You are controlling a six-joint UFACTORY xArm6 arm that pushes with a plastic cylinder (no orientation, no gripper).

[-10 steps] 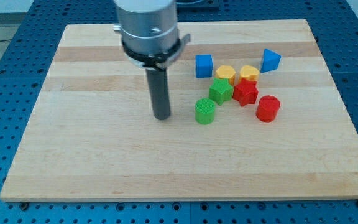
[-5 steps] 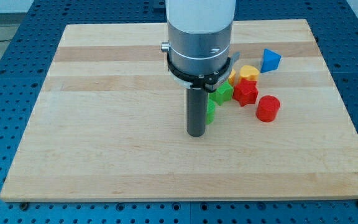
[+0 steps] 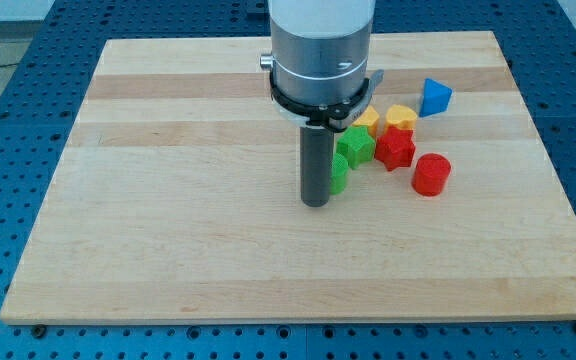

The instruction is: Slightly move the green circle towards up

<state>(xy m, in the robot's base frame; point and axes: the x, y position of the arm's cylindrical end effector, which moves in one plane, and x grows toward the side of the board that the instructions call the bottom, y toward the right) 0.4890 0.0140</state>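
Note:
The green circle (image 3: pixel 339 172) is a small green cylinder near the board's middle, mostly hidden behind my rod; only its right edge shows. My tip (image 3: pixel 315 203) rests on the board just at the view's lower left of it, touching or nearly touching. A second green block (image 3: pixel 356 145) with a star-like shape sits just above and to the right of the circle.
A red star block (image 3: pixel 395 148), a red cylinder (image 3: pixel 431 174), two yellow blocks (image 3: pixel 401 116) (image 3: pixel 369 120) and a blue triangular block (image 3: pixel 434 96) cluster to the right. The blue cube seen earlier is hidden behind the arm. The wooden board (image 3: pixel 168 200) lies on a blue perforated table.
My tip moved right from the circle's left to its lower left, then edged slightly across the board towards the top of the view. The arm now hides the blue cube and most of the green circle.

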